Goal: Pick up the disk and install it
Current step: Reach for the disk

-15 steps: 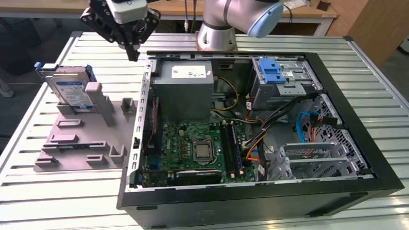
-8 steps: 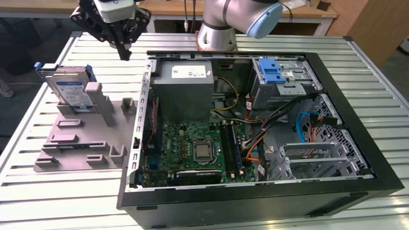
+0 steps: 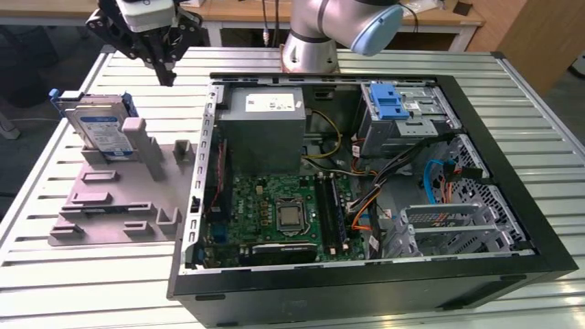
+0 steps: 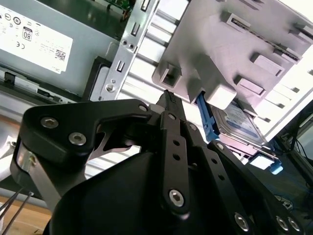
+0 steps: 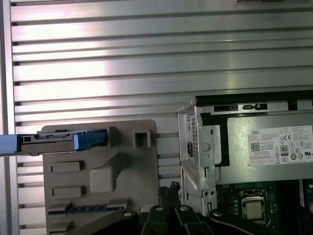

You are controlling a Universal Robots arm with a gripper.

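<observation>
tool [image 3: 167,77]: pinched closed, holding nothing
disk [image 3: 98,129]: on edge in grey holder [image 3: 109,205]; lower than tool, toward surface [image 3: 92,288] edge at the exterior view's left

A ribbed metal table [image 3: 92,288] takes up most of the exterior view, its pale slats running across the frame. Behind it, along the top edge, stands a wooden desk [image 3: 238,9] on a white frame. A brown wooden panel [image 3: 535,41] closes the upper right corner. Dark grey floor [image 3: 14,147] shows at the far left edge. In the first wrist view, bright light glares off the slats.
</observation>
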